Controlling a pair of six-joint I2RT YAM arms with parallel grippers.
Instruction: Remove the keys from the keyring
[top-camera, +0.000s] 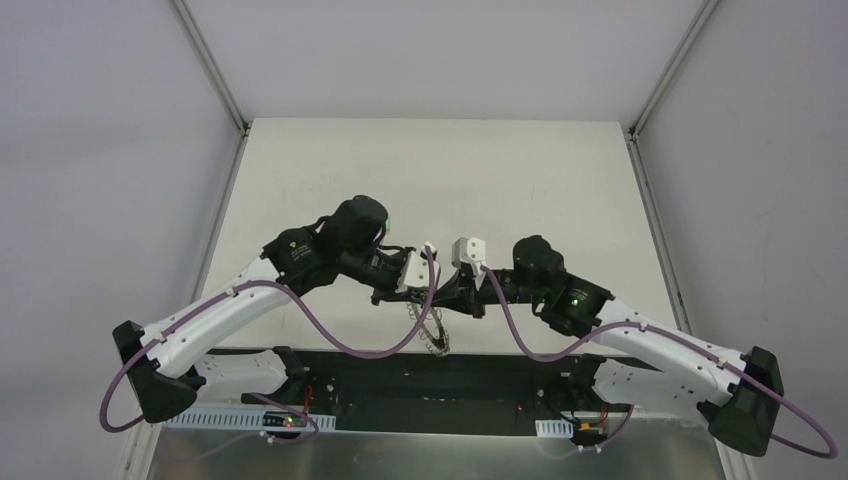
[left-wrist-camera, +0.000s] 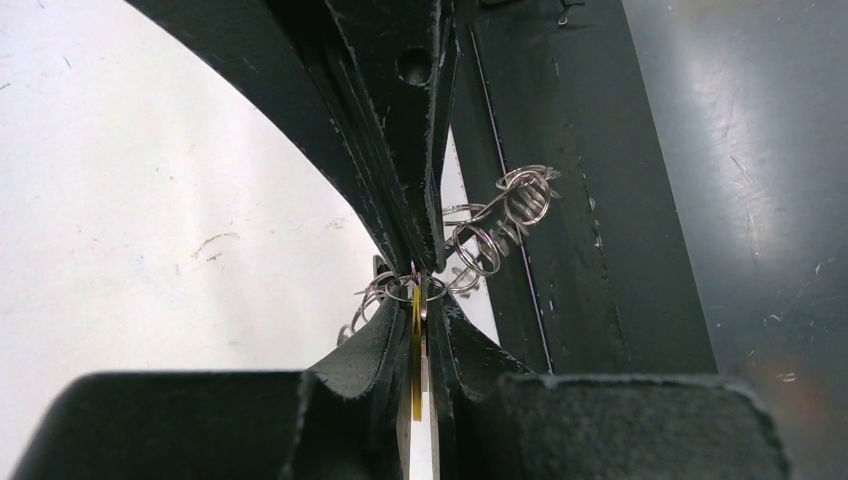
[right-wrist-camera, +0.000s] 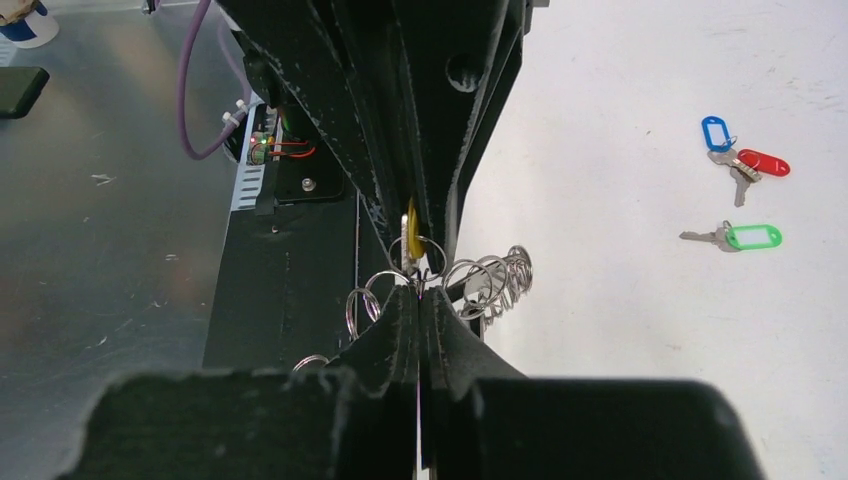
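Observation:
Both grippers meet above the table's near middle. My left gripper (left-wrist-camera: 415, 300) is shut on a key with a yellow tag (left-wrist-camera: 415, 350), seen edge-on between its pads. Facing it tip to tip, my right gripper (right-wrist-camera: 420, 292) is shut on the edge of the keyring (right-wrist-camera: 495, 275), whose wire loops fan out on both sides of the fingertips. From above, the keyring (top-camera: 432, 335) hangs below the two grippers. Three loose keys lie on the white table: blue tag (right-wrist-camera: 715, 132), red tag (right-wrist-camera: 765, 162), green tag (right-wrist-camera: 755, 237).
A black base rail (top-camera: 430, 380) and a shiny metal sheet (right-wrist-camera: 100, 250) lie under and behind the grippers at the near edge. Purple cables (top-camera: 330, 335) loop along both arms. Grey walls bound the table (top-camera: 440, 170) on both sides.

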